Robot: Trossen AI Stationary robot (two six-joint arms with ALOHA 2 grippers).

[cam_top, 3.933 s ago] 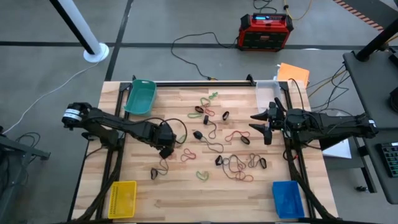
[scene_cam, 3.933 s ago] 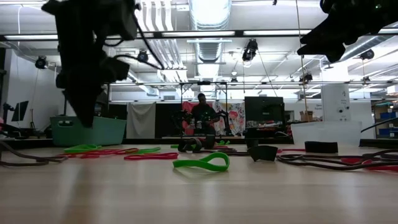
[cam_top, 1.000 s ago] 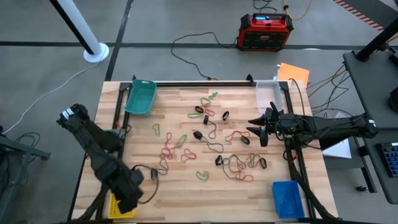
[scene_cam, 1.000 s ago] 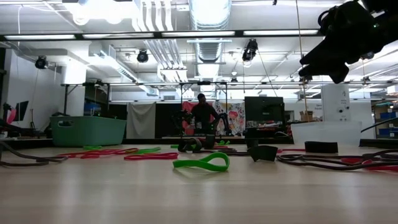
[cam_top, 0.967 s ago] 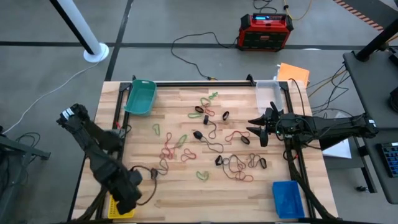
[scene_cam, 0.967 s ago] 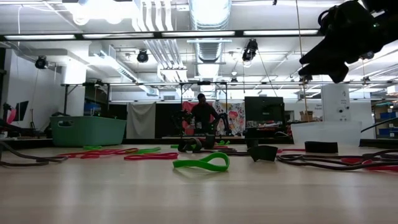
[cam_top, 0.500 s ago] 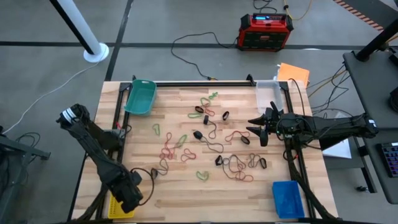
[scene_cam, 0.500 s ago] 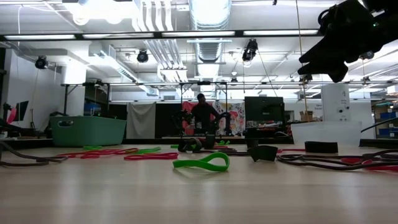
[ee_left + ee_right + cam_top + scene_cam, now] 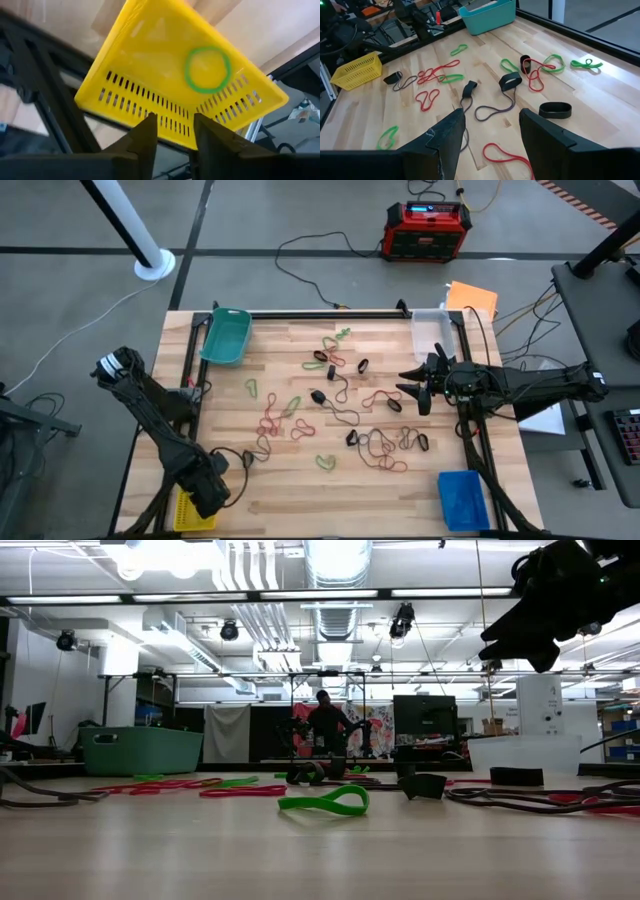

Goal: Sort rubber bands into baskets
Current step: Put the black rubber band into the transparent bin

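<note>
I am holding my left gripper point(image 9: 172, 131) over the yellow basket point(image 9: 150, 70), fingers spread, a green rubber band point(image 9: 207, 69) lying inside. I should lift straight clear. My right gripper point(image 9: 490, 130) is waiting spread above the desk point(image 9: 280, 500).

This is a big robot lab, with bright lights and pipes point(image 9: 330, 565) on the ceiling, a gray floor point(image 9: 300, 280), metal racks, screens point(image 9: 424, 715), and a person point(image 9: 323, 720) far back.
</note>
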